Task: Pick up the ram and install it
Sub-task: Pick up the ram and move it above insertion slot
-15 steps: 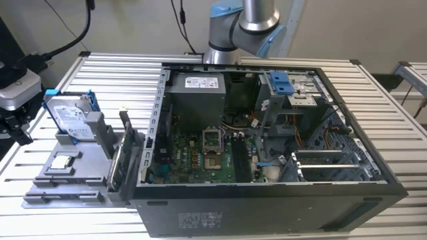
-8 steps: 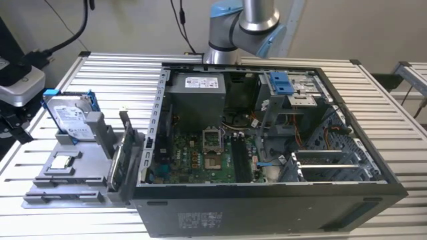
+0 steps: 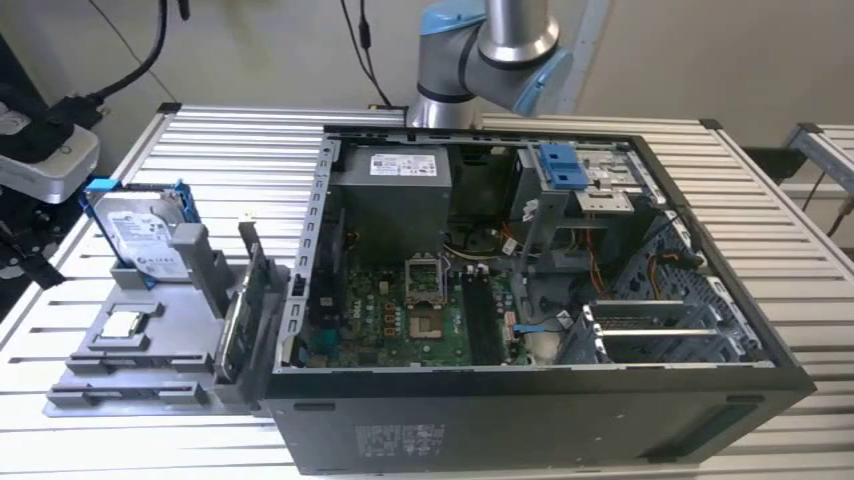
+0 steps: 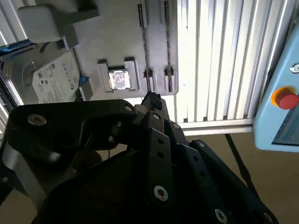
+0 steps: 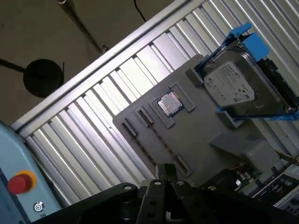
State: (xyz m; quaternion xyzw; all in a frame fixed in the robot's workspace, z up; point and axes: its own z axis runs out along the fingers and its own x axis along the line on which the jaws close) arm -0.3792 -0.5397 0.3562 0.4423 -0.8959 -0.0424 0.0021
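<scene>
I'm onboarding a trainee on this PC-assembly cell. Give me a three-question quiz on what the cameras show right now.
1. True or false: the hard drive rests on the grey tray, outside the computer case.
2. The gripper hangs above: A) the grey tray; B) the motherboard; C) the floor.
3. Fill in: the hard drive's frame is ___.
Key: 1 true; 2 A; 3 blue.
</scene>
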